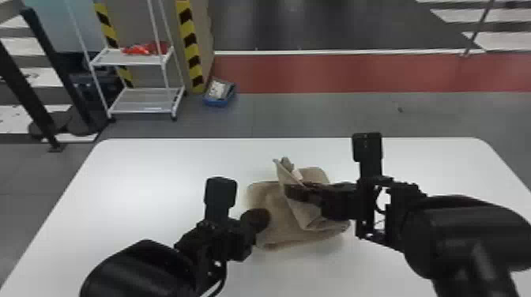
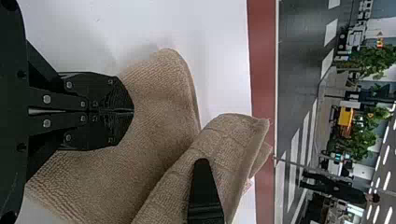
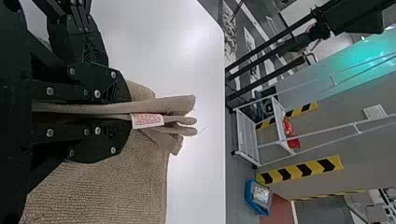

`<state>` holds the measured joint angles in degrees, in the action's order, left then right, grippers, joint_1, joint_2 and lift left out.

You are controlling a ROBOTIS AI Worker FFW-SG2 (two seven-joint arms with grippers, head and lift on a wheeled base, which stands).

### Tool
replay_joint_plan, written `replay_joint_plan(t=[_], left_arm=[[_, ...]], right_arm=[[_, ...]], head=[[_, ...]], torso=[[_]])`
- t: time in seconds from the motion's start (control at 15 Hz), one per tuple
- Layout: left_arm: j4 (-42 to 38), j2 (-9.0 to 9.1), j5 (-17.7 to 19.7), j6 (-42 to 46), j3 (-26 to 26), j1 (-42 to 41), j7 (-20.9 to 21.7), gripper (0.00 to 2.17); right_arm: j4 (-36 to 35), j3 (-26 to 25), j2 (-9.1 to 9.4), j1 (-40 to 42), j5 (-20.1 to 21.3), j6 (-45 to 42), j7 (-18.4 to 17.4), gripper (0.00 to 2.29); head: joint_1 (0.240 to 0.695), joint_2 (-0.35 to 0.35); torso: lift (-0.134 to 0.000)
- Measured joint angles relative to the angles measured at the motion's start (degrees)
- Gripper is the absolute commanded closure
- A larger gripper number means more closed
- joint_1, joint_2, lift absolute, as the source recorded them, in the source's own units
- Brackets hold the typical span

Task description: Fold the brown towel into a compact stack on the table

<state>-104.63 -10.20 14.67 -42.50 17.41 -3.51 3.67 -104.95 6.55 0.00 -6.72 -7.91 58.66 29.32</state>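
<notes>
The brown towel point(image 1: 276, 209) lies partly folded on the table, with one flap raised. On its right side my right gripper point(image 1: 298, 192) holds that flap; in the right wrist view, the right gripper point(image 3: 123, 114) is shut on several towel layers beside a white tag point(image 3: 147, 120). At the towel's left edge is my left gripper point(image 1: 262, 219). Seen in the left wrist view, the left gripper point(image 2: 133, 111) has its fingers together over the flat part of the towel point(image 2: 159, 107), with no cloth visible between them.
Bare white table point(image 1: 130, 189) surrounds the towel. Beyond the far edge stand a white shelf rack point(image 1: 144, 104) and a blue bin point(image 1: 219, 93) on the floor. Both arms reach in from the near side, their grippers close together.
</notes>
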Motion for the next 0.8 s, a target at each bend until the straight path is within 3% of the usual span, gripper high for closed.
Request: replay_joint_plan(t=[0.67, 0.8], left_arm=[[0.8, 0.18, 0.0, 0.2, 0.1, 0.2, -0.1, 1.84], [0.8, 0.18, 0.0, 0.2, 0.1, 0.1, -0.1, 1.84]], right_arm=[[-1.3, -1.4, 0.0, 3.2, -1.8, -3.2, 1.0, 0.65], [-4.4, -2.7, 0.0, 5.7, -2.1, -3.9, 2.6, 1.64]], head=[[0.695, 0.04], [0.695, 0.033]], torso=[[-0.125], [-0.125]])
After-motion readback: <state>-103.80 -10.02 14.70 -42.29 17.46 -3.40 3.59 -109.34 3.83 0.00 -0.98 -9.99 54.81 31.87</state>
